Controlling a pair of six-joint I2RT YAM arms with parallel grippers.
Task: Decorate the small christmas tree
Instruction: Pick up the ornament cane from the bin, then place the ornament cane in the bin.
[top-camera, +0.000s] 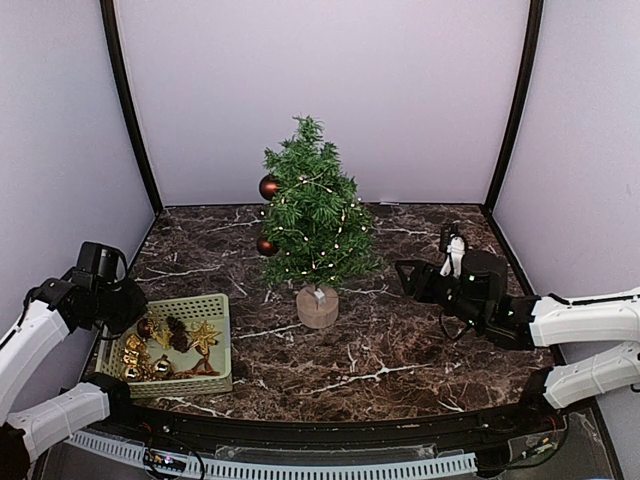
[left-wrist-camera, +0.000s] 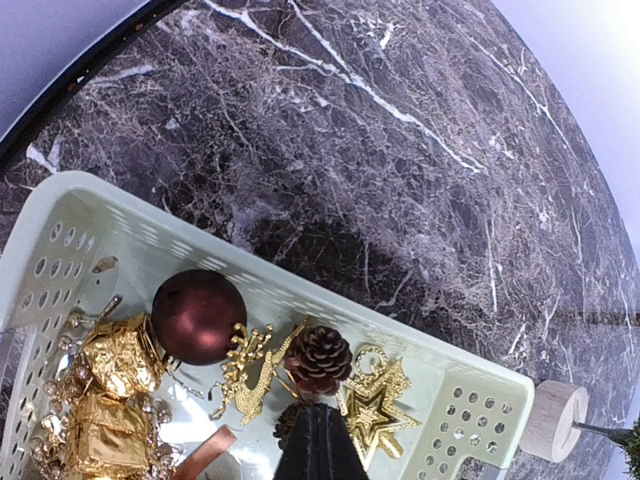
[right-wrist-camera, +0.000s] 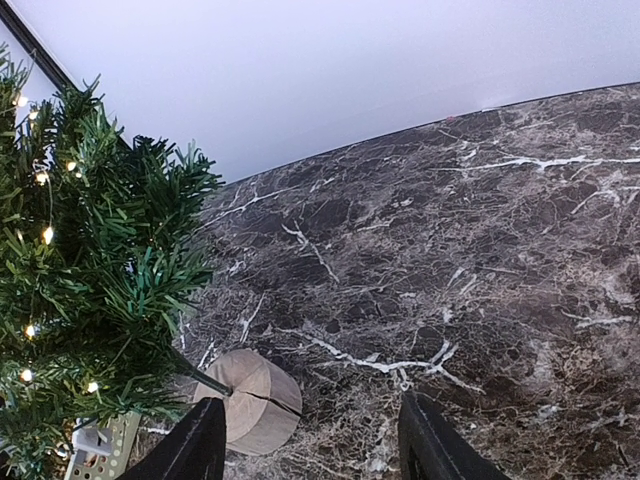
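Small christmas tree (top-camera: 315, 215) is the target of every ornament. It stands upright on its round wooden base (top-camera: 317, 307) at mid-bench, toward the back wall.

Nearest, at the lower left of the top view, sits the pale green basket (top-camera: 190, 302). The left end effector (left-wrist-camera: 320, 430) hangs over it with its fingers pressed together into one dark wedge. Just under its tip lie a pine cone (left-wrist-camera: 318, 358) and a gold star (left-wrist-camera: 372, 410). A maroon ball (left-wrist-camera: 198, 315) and gold gift boxes (left-wrist-camera: 115, 360) lie further toward the left of that frame. The frame's bottom edge cuts the fingers off, so I cannot tell whether a thin hanging loop is nipped between them.

The step in hand looks like drawing one ornament out of the basket. It would be done well by rising straight and slowly and checking that only one piece comes along. The piece should clear the basket wall before the arm swings toward the small christmas tree.

Further out, at middle right of the top view, the right end effector (right-wrist-camera: 312, 400) has its fingers spread with nothing between them. It points low at the trunk and base, so it is well placed to steady that base.

Two dark balls already hang on the tree's left edge in the top view. The loop is best slipped over a bare branch tip on the other side, clear of the light wire.
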